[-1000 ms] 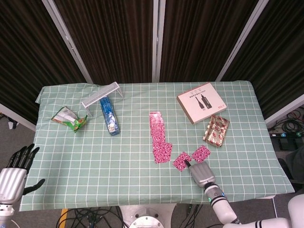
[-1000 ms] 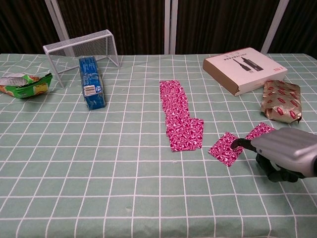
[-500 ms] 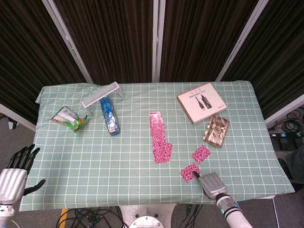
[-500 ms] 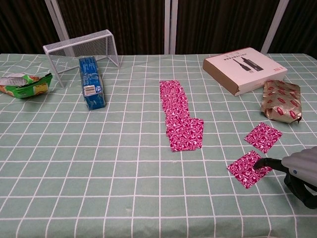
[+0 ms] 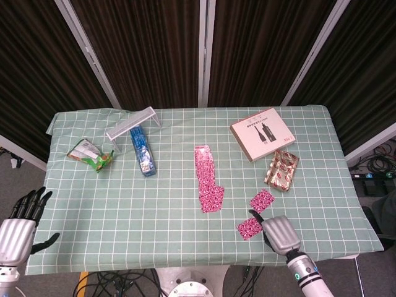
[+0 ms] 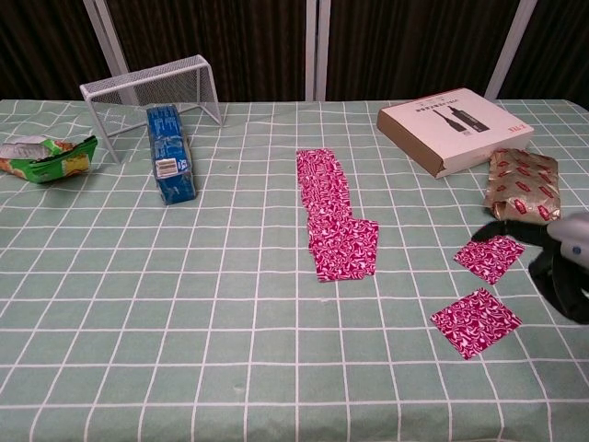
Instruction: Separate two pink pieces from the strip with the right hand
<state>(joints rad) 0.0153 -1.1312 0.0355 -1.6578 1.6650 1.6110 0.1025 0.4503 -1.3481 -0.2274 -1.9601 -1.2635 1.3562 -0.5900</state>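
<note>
A long pink patterned strip (image 5: 207, 179) (image 6: 336, 216) lies flat in the middle of the green checked table. Two loose pink squares lie to its right: one piece (image 5: 262, 200) (image 6: 489, 257) farther back, the other piece (image 5: 249, 229) (image 6: 476, 321) nearer the front edge. My right hand (image 5: 279, 234) (image 6: 563, 267) hovers just right of both squares, holding nothing, with its thumb sticking out toward them. The rest of its fingers are mostly hidden under the hand. My left hand (image 5: 18, 226) hangs off the table's front left corner, fingers spread and empty.
A white flat box (image 5: 262, 133) (image 6: 453, 130) and a gold-red packet (image 5: 282, 170) (image 6: 523, 187) sit at the back right. A blue packet (image 5: 142, 151) (image 6: 170, 166), a wire rack (image 5: 132, 124) and a green snack bag (image 5: 90, 154) (image 6: 46, 157) lie at the back left.
My right hand dragged the second square toward the front edge, let it go, and lifted. The left hand has not moved.
</note>
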